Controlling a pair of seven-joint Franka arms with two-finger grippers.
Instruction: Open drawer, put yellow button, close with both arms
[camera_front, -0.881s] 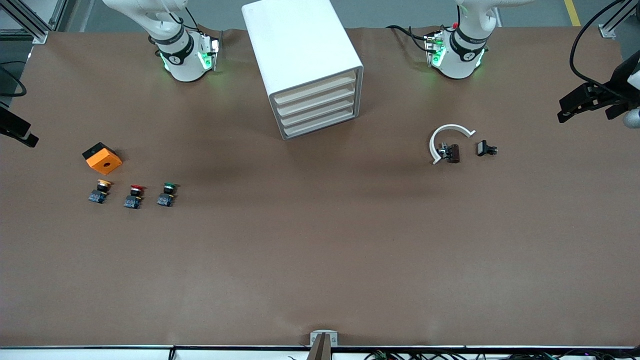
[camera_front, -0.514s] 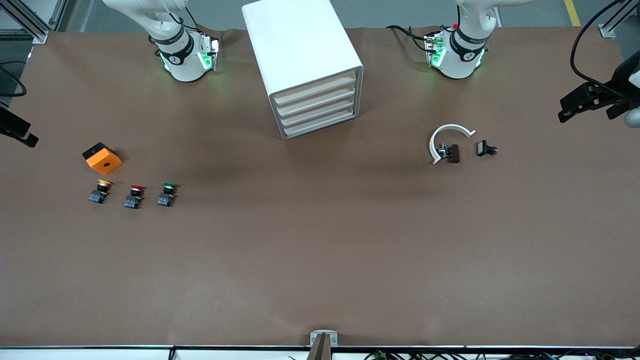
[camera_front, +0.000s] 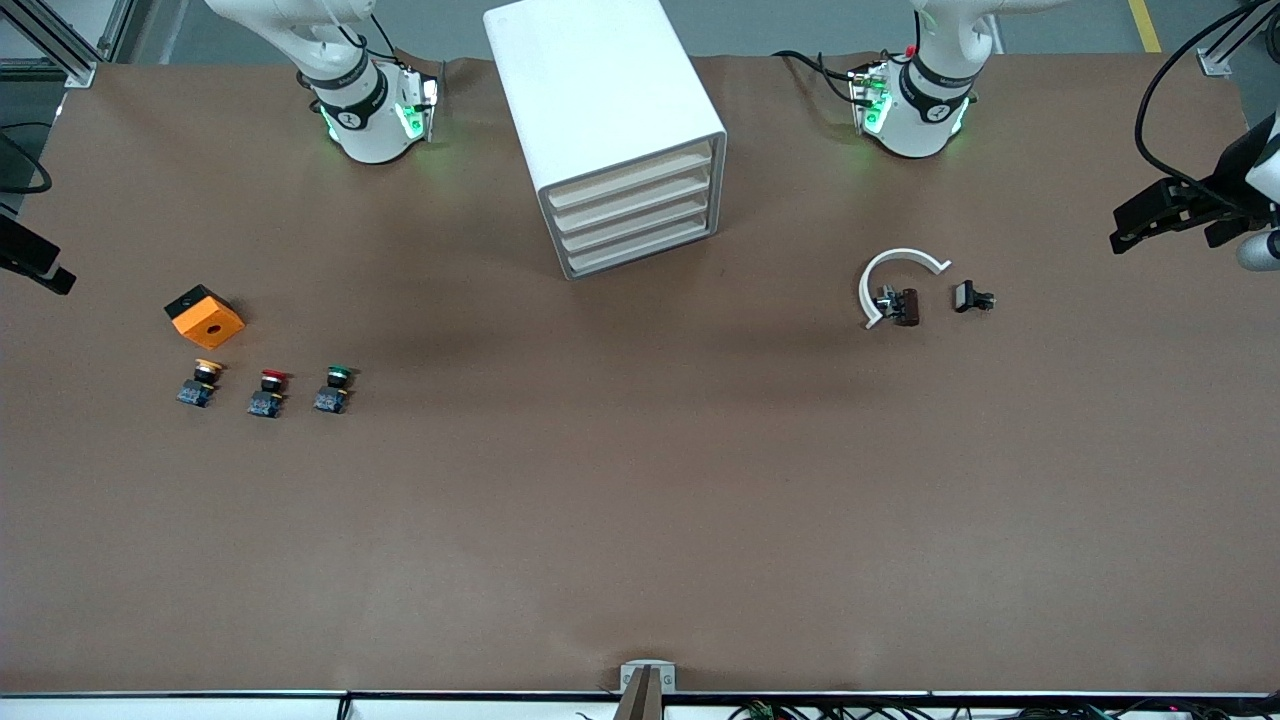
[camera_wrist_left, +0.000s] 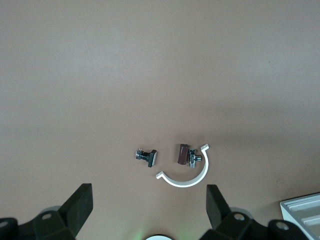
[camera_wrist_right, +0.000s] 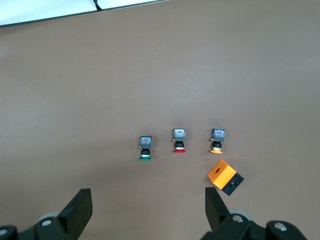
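The left pincer (camera_wrist_left: 149, 207), jaws spread wide, has crept down slightly; the right pincer (camera_wrist_right: 148, 207) waits, equally open.

yellow button (camera_front: 203, 380) beside orange cube (camera_front: 205, 317)

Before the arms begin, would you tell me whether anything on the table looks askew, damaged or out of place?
Only the cabinet stands out: it sits turned at an angle to the table's edge. Its four drawers are shut. The yellow button, red button and green button stand in a neat row beside the orange cube.
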